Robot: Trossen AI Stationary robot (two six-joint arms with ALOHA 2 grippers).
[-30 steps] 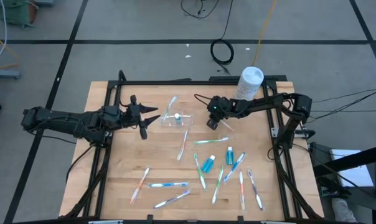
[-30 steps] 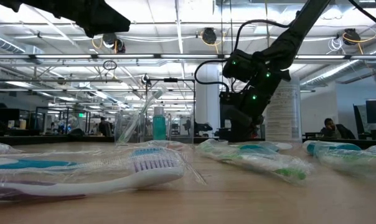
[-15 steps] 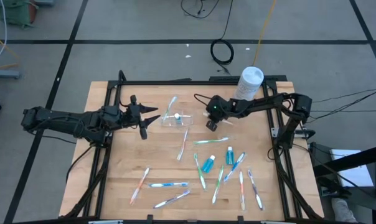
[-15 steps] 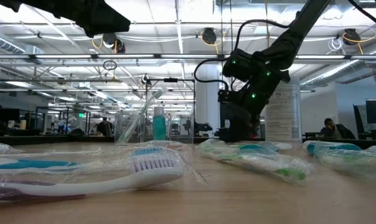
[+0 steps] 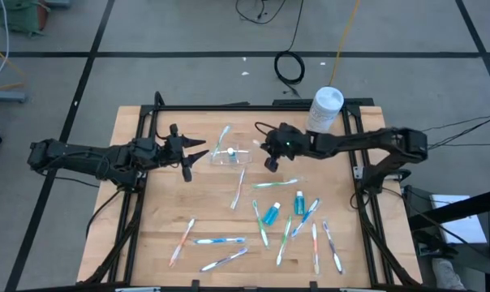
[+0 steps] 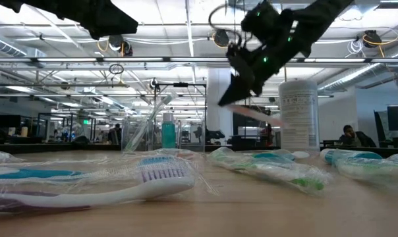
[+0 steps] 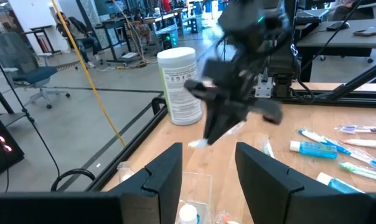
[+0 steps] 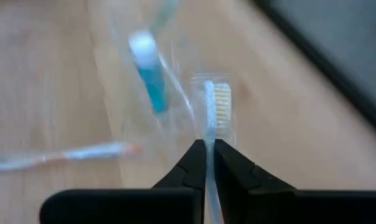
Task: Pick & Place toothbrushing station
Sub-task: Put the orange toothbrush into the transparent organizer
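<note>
The clear cup (image 5: 229, 154) stands upright on the table's far middle, also in the low view (image 6: 161, 135). A blue toothpaste tube (image 8: 152, 87) stands in it and a toothbrush (image 5: 224, 135) leans in it. My right gripper (image 5: 268, 160) hovers just right of the cup, shut on a wrapped white toothbrush (image 6: 252, 113), high above the table in the low view (image 6: 227, 99). My left gripper (image 5: 188, 154) is open and empty just left of the cup; its fingers frame the left wrist view (image 7: 206, 168). My right gripper pinches the white toothbrush between its two fingers at the neck just behind the bristle head (image 8: 208, 135). The head (image 8: 219, 99) sticks out past the fingertips, and the brush runs along the fingers. The brush is lifted clear of the table and tilted, its handle (image 6: 268, 118) trailing lower.
A tall white canister (image 5: 326, 108) stands at the far right edge. Several wrapped toothbrushes (image 5: 239, 188) and two blue toothpaste tubes (image 5: 270, 213) lie scattered over the near half of the wooden table (image 5: 148, 227). An orange-tipped brush (image 8: 70, 152) lies near the cup.
My right gripper has risen well above the table and gone a little toward the table's left, toward the cup, tipping as it went. The white toothbrush has come up with it, lifted clear of the table.
</note>
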